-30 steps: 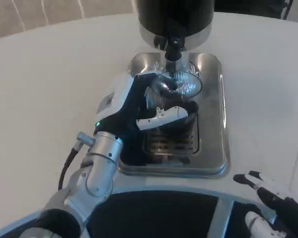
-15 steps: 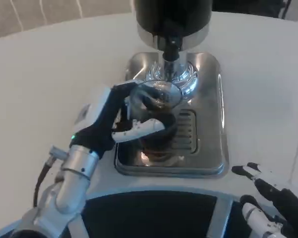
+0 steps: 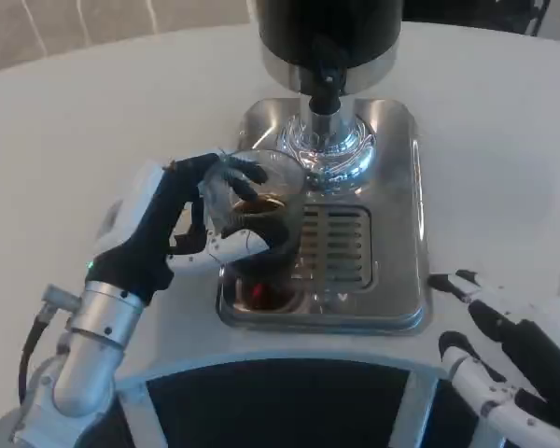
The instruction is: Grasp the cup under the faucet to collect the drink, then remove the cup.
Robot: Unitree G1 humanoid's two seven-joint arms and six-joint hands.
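Observation:
A clear plastic cup [image 3: 259, 213] with dark drink in it is held by my left hand [image 3: 173, 231], fingers wrapped round its sides. The cup hangs over the left front part of the steel drip tray [image 3: 392, 280], to the left of and nearer than the faucet [image 3: 324, 91]. The faucet juts down from the black dispenser [image 3: 327, 28] at the top. My right hand [image 3: 509, 359] hovers at the lower right corner, fingers apart and holding nothing.
The tray's slotted grate [image 3: 336, 245] lies bare right of the cup. White tabletop [image 3: 75, 140] spreads to the left and right of the machine. A dark curved edge [image 3: 289, 411] runs along the bottom.
My left hand has drawn the cup away from under the faucet, down and to the left, toward the tray's left edge. The right hand has shifted slightly up into the picture.

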